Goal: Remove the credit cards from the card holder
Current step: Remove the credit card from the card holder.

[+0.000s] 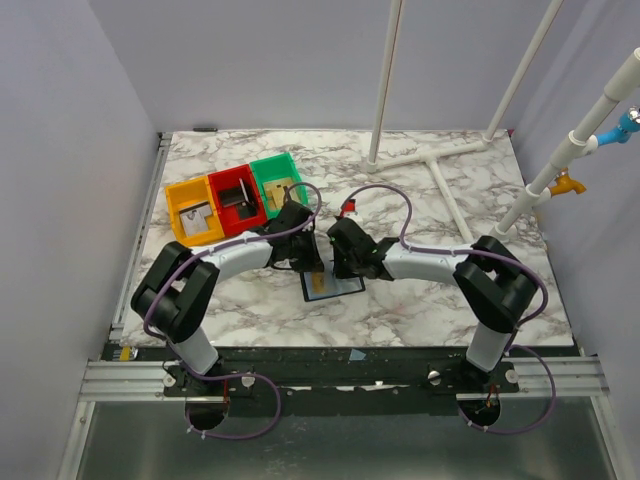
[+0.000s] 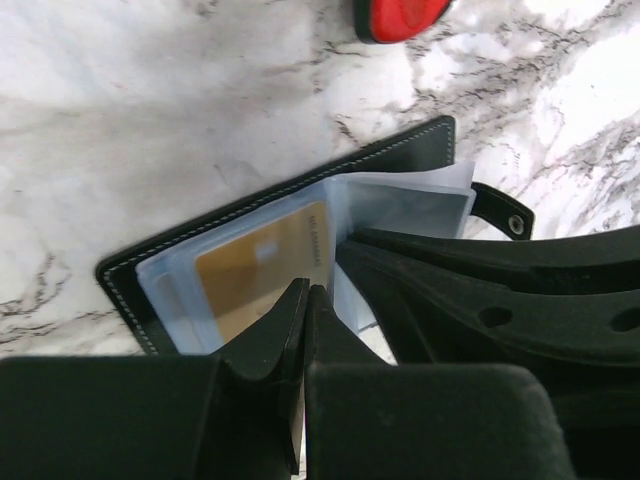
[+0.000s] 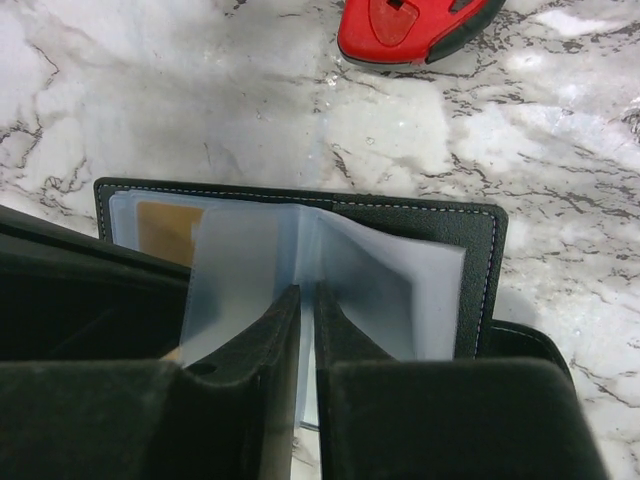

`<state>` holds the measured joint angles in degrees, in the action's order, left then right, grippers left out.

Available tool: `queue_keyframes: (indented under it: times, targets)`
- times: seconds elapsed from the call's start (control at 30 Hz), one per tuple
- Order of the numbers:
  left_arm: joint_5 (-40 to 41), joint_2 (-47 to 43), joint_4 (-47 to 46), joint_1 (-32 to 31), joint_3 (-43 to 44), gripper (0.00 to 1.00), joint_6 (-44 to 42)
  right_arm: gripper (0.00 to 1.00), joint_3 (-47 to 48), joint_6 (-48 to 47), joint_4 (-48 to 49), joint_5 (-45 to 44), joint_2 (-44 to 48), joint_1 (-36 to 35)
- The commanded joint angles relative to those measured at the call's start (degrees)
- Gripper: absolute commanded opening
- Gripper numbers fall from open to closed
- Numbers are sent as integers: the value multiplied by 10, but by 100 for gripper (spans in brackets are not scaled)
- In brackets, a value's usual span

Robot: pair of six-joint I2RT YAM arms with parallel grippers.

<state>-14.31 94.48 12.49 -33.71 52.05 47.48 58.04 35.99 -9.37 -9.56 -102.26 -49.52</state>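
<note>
The black card holder (image 1: 338, 288) lies open on the marble table between my two grippers. In the left wrist view its cover (image 2: 300, 180) frames clear bluish pockets, and a tan-gold credit card (image 2: 262, 268) sits partly in one. My left gripper (image 2: 306, 295) is shut with its tips at that card's edge and seems to pinch it. In the right wrist view my right gripper (image 3: 308, 298) is slightly open at a translucent pocket leaf (image 3: 240, 270) of the card holder (image 3: 400, 205), and the gold card (image 3: 165, 232) shows at the left. In the top view the left gripper (image 1: 312, 268) and right gripper (image 1: 346, 268) nearly touch.
A red-and-black tool (image 1: 348, 208) lies just beyond the holder and shows in both wrist views (image 2: 400, 15) (image 3: 415, 30). Orange (image 1: 195, 212), red (image 1: 237, 200) and green (image 1: 280, 180) bins stand at the back left. White pipes (image 1: 440, 160) stand at the back right.
</note>
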Motion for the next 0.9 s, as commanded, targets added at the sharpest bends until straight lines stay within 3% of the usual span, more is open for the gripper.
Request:
queue_keyframes:
  times: [0.0,0.1,0.2,0.43,0.87]
  targets:
    - [-18,3,-15,-17,25,0,7,18,-16,1,-42,0,14,0]
    - [-18,6,-11,-26,32,0,9,31,-8,-6,-53,-13,49,-1]
    - [-17,13,-9,-34,38,0,12,36,4,-9,-76,-35,87,-1]
    - [-22,40,-8,-50,65,0,18,36,16,-13,-140,-113,164,1]
    - [-15,134,-4,-72,126,0,40,35,-22,-2,-149,-104,225,4]
